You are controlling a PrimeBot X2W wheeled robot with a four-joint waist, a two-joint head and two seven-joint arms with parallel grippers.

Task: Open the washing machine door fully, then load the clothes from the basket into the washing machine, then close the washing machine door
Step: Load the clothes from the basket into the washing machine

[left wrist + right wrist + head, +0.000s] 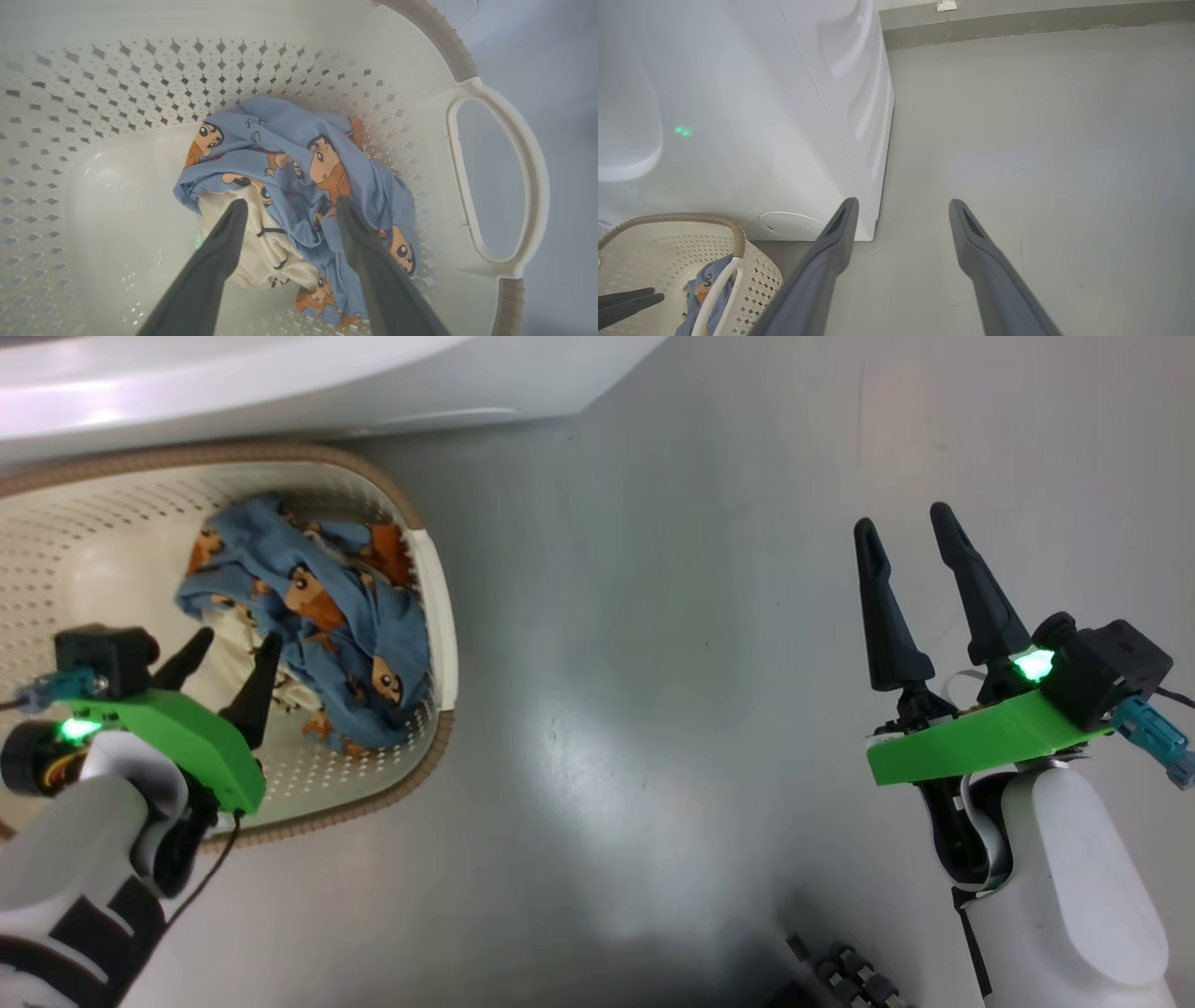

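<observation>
Head view, looking down: the white washing machine (280,383) runs along the upper left of the frame, above a grey floor (653,663) that takes the middle and right. At left, the cream basket (233,453) sits just beside the machine's foot, with the blue cartoon-print clothes (317,616) bundled against its right wall. The left gripper (239,639) hangs inside the basket at lower left, fingers spread wide over the bundle's edge and clasping nothing; whether the tips touch cloth cannot be told. At right, the right gripper (901,518) stands over the floor, fingers likewise apart and empty, well apart from the basket.
</observation>
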